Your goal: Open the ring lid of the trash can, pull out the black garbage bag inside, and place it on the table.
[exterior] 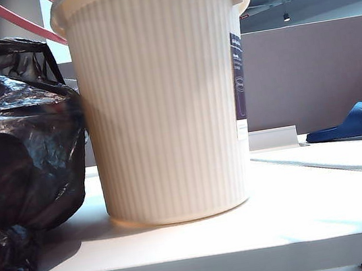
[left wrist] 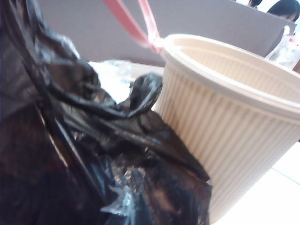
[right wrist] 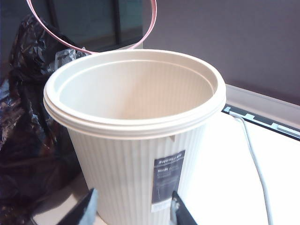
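The cream ribbed trash can [exterior: 163, 104] [left wrist: 234, 126] [right wrist: 136, 154] stands upright on the white table [exterior: 302, 213], and its inside looks empty. The pink ring lid [exterior: 21, 23] [left wrist: 129, 26] [right wrist: 70, 45] is tipped up behind the rim. The black garbage bag [exterior: 20, 153] [left wrist: 93, 154] [right wrist: 28, 131] rests on the table beside the can, touching its wall. The bag fills the left wrist view and hides my left gripper's jaws. My right gripper [right wrist: 133, 213] hangs open in front of the can's label side, with nothing between its fingers [right wrist: 89, 206]. Neither arm shows in the exterior view.
A grey partition [exterior: 314, 68] runs behind the table. A blue slipper [exterior: 359, 121] lies at the far right. A white cable [right wrist: 255, 159] trails over the tabletop next to the can. The bag droops over the table's front edge.
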Controlling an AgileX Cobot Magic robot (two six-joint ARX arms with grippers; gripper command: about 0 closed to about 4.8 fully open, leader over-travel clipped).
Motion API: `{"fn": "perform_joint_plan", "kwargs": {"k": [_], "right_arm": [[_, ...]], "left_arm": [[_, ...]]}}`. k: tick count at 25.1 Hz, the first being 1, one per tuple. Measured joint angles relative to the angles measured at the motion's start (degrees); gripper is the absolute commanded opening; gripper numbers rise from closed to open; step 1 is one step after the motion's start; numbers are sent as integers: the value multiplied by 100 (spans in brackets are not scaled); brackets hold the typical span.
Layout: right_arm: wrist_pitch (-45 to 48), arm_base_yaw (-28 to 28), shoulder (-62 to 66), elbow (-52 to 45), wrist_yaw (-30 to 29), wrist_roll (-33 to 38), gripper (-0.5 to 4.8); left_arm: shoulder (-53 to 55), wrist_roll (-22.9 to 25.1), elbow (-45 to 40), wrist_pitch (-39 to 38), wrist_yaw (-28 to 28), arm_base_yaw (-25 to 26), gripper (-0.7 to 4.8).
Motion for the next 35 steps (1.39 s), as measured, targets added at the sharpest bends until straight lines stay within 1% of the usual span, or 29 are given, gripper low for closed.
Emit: {"fn": "perform_joint_plan", "kwargs": {"k": [2,5,9,11,12,13,14,15,16,18,20,21,24,27,31,35], "right_arm": [[-15,0,-7,-125,177,0,197],[-48,0,48,-175,236,-4,197],[-131,-2,103,-175,245,-4,198],[-140,-2,96,-173,245,-4,197],[-138,-2,96,-173,245,-4,173],[-136,-2,98,-173,245,-4,109],[-120,-2,98,-173,245,-4,83],[-85,-2,98,-175,245,-26,83],[-31,-2,98,-173,247,-133,83],[28,-2,98,-175,247,-321,79],[114,-2,98,-175,247,-433,47],[195,-2,101,-179,247,-439,47],[986,0,87,-573,243,-461,40],[1768,0,92,-1202,243,-463,40],[2774,2,94,-1891,243,-457,40],[3373,2,94,-2297,245,-455,40]], "left_arm": [[-2,-2,-173,120,-15,0,-6],[2,-22,-321,188,-175,0,-6],[-2,-308,-323,221,-684,0,-6],[-2,-391,-323,214,-761,0,-6],[-2,-415,-323,214,-765,0,-6],[-2,-431,-323,212,-765,0,-6],[-2,-448,-323,208,-765,0,-6],[-2,-474,-323,214,-765,0,-6],[0,-431,-323,234,-763,0,-6],[-2,-15,-323,337,-765,0,-6],[-2,369,-323,365,-763,0,-6],[-2,518,-323,374,-758,0,-6],[-2,874,-354,544,-638,0,-6],[-2,920,-522,914,-535,0,-6],[-2,931,-710,1220,-498,0,-6],[-2,1038,-966,1375,-479,0,-6]]}}
